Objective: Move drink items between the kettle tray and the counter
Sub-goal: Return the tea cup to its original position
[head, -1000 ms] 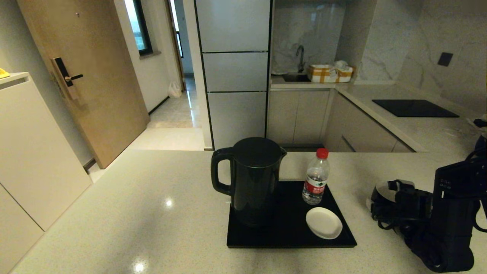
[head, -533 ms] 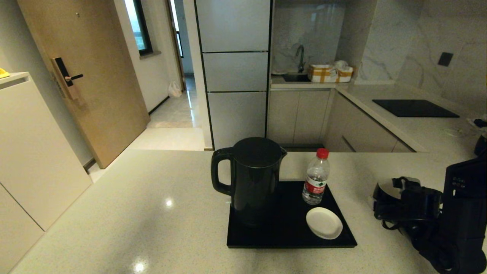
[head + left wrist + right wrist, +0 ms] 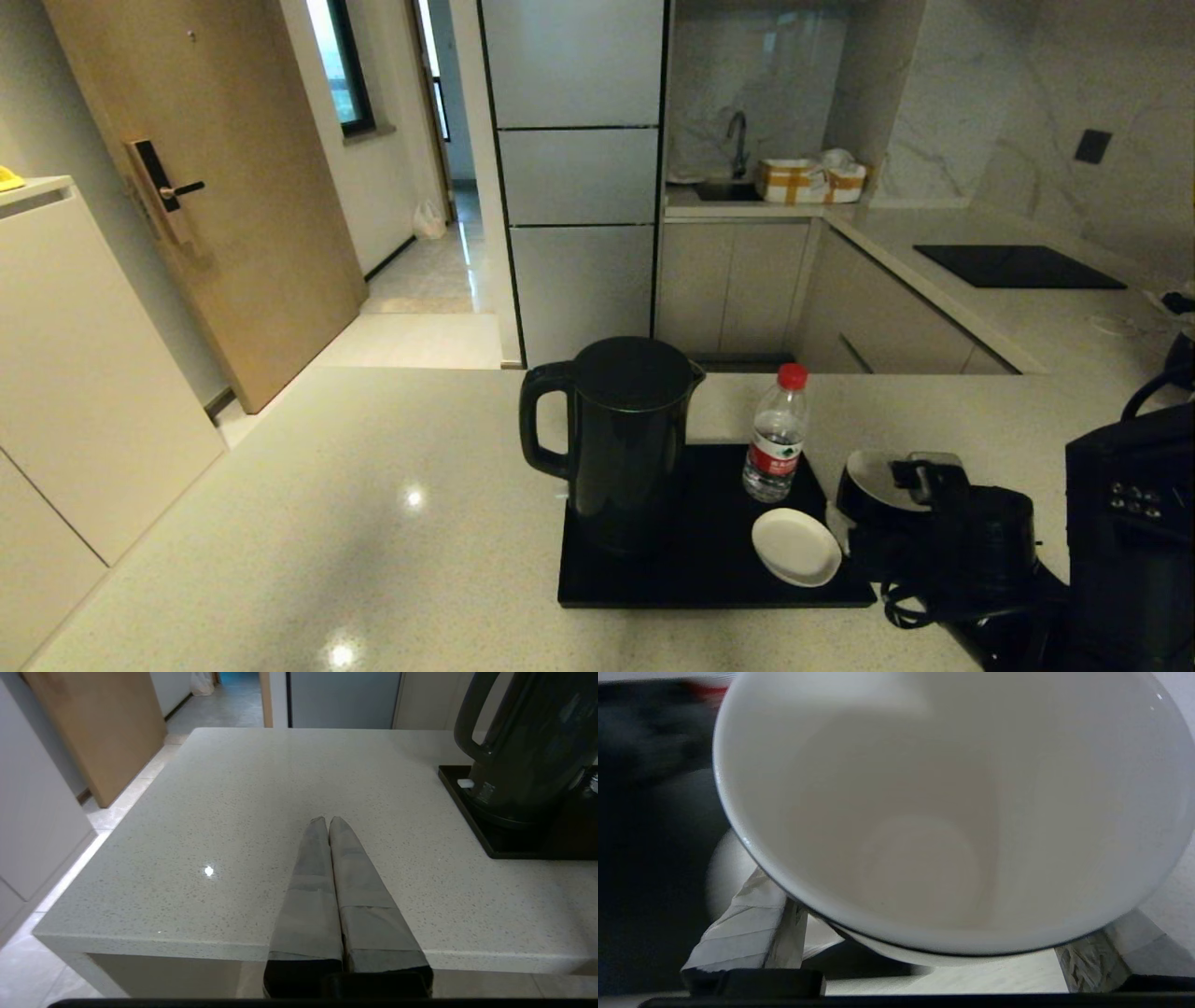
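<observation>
The counter [image 3: 327, 523] spreads wide in front of me, pale and speckled. On it lies the tray [image 3: 709, 583], flat and black. The kettle [image 3: 621, 439] stands upright on the tray's left half, its handle turned toward my left. The bottle [image 3: 775, 434] with the red cap stands upright at the tray's far right corner, and the white saucer [image 3: 795, 547] lies on the tray just nearer to me than the bottle.

My right gripper [image 3: 924, 956] is at the tray's right edge, just beside the saucer, and my fingers [image 3: 738, 933] are clamped on the cup [image 3: 873, 485], one on either side of its black body. From my right wrist I look straight into its white inside [image 3: 934, 826], which holds nothing. Whether the cup is touching the counter or lifted off it I cannot tell.

My left gripper [image 3: 328, 820] hangs over the counter's near left part, well apart from the kettle, its fingers pressed together with nothing between them.
</observation>
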